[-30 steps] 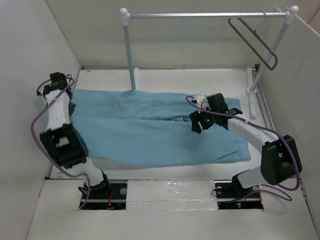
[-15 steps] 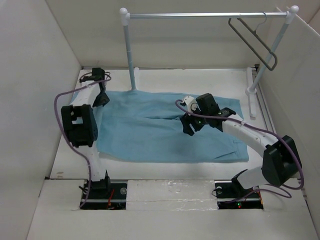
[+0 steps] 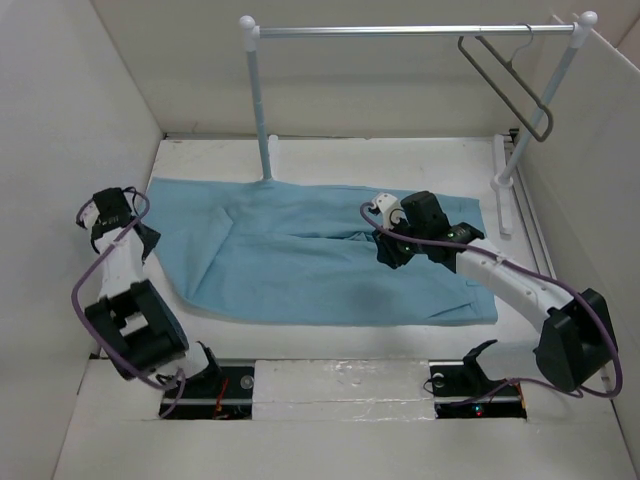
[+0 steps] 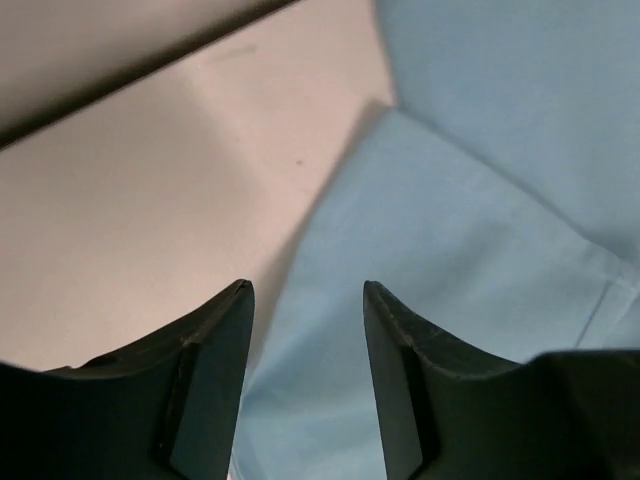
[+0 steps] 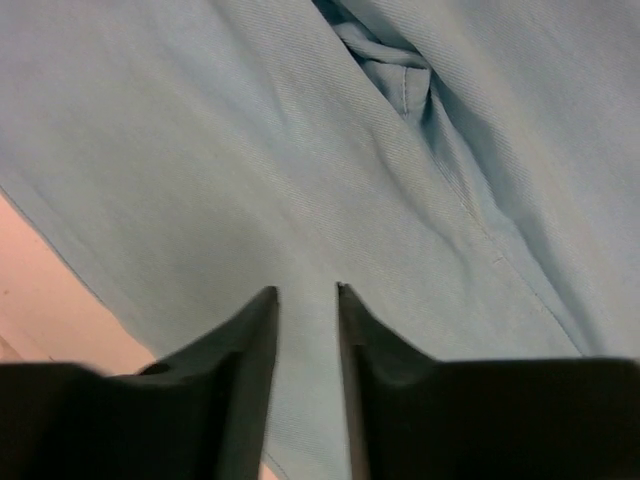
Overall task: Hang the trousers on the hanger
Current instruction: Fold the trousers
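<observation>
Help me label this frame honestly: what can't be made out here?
- Trousers button: too small from above, outside both wrist views.
- Trousers beneath the right gripper: hidden by it from above.
- Hanger: outside both wrist views.
- Whether the left gripper touches the trousers: wrist view too close to tell.

From above, the right gripper (image 3: 390,255) hides its fingertips under its own wrist, and the right arm (image 3: 500,272) covers a strip of the trousers (image 3: 300,280) toward their right end, so I can't read the cloth there. The left gripper (image 3: 143,238) is too small in that view to judge its jaws. In both wrist views, the trousers run off the frame and the bottom edge cuts off the finger bases.
</observation>
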`<state>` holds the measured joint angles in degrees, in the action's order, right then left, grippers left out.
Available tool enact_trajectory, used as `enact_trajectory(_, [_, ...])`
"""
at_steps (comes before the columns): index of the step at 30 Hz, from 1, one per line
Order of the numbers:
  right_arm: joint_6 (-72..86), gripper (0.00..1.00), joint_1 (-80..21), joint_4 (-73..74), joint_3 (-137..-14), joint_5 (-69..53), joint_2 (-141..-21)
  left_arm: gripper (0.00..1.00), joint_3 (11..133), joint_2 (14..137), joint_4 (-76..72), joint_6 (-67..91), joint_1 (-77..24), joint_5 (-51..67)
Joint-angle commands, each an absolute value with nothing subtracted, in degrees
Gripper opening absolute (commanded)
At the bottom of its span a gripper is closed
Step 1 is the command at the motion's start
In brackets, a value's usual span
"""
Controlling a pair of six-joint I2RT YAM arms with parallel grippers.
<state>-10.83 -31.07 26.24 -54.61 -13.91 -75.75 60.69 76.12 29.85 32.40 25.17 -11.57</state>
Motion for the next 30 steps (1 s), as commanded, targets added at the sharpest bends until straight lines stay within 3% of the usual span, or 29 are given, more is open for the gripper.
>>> enact_trajectory(1, [-12.13,0.39,-30.76,24.70,-54.67,-14.59,-73.57,0.45,57.92,82.60,27.08,29.46,30.40,-1.69])
enact_trajectory(3, [-12.74,0.45,-30.76,24.87,-54.49,-15.29,-73.48,0.44,60.20,88.47,27.07,27.95,30.41,1.65])
enact_trajectory(6, [-13.27,0.45,-30.76,25.58,-54.14,-15.73,-73.57,0.33,61.79,92.36,25.32,27.51,30.41,2.20])
enact_trajectory(18, [-11.52,0.45,-30.76,27.42,-54.23,-13.10,-71.11,0.33,66.62,103.88,21.71,27.60,30.41,0.80])
enact_trajectory(21, [-10.90,0.45,-30.76,27.86,-54.66,-12.04,-69.88,0.29,65.83,105.03,21.36,27.69,30.41,-1.21])
enact_trajectory(23, [-10.90,0.45,-30.24,28.73,-55.19,-11.95,-69.17,0.19,65.48,105.47,20.83,27.86,30.41,-1.58])
enact_trajectory(25, [-10.81,0.45,-30.23,29.35,-56.33,-11.87,-68.65,0.00,65.30,105.47,20.74,27.77,30.41,-1.14])
enact_trajectory(30, [-10.29,0.47,-28.92,31.29,-56.25,-8.62,-67.06,0.00,62.32,96.09,22.23,29.00,30.41,-2.80])
